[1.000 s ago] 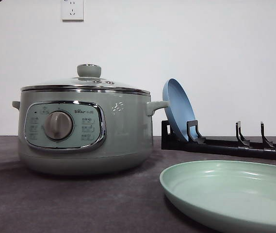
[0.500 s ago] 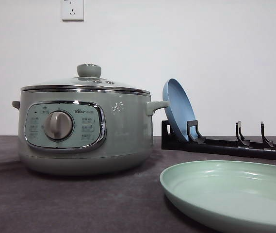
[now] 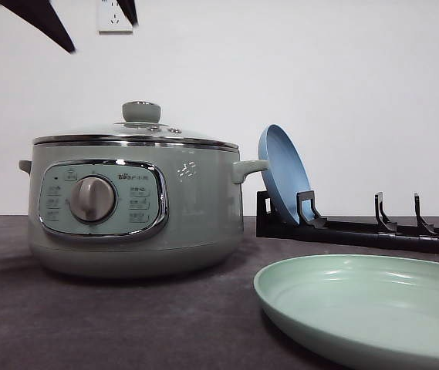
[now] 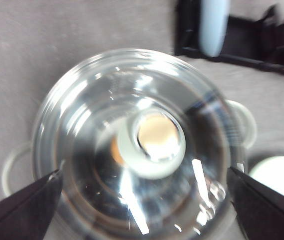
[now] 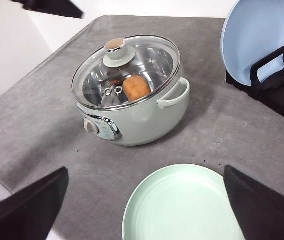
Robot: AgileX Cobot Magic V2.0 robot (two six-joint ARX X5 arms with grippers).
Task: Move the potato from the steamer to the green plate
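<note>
Left wrist view puts me straight above the steamer (image 4: pixel 132 145), its glass lid (image 4: pixel 87 125) on and the green knob (image 4: pixel 156 137) sitting between my left gripper's (image 4: pixel 144 200) two dark fingertips (image 4: pixel 24 207), which stand wide apart and hold nothing. The potato (image 5: pixel 136 87) lies inside the steamer under the lid, seen clearly from the right wrist.

What worries me: the knob is small and smooth, and the picture is blurred, so I could close off-centre and have the lid tilt or slip back onto the rim. Lifting it carelessly could also drag the steamer across the table (image 3: pixel 126 324).

The right gripper (image 5: pixel 146 210) hangs high over the green plate (image 5: pixel 181 210), fingers spread and empty.

Hard to read — from the left wrist the potato is only an orange sliver beside the knob, probably its edge. From the front the potato is hidden by the steamer wall, and the plate's near edge is cut off.
</note>
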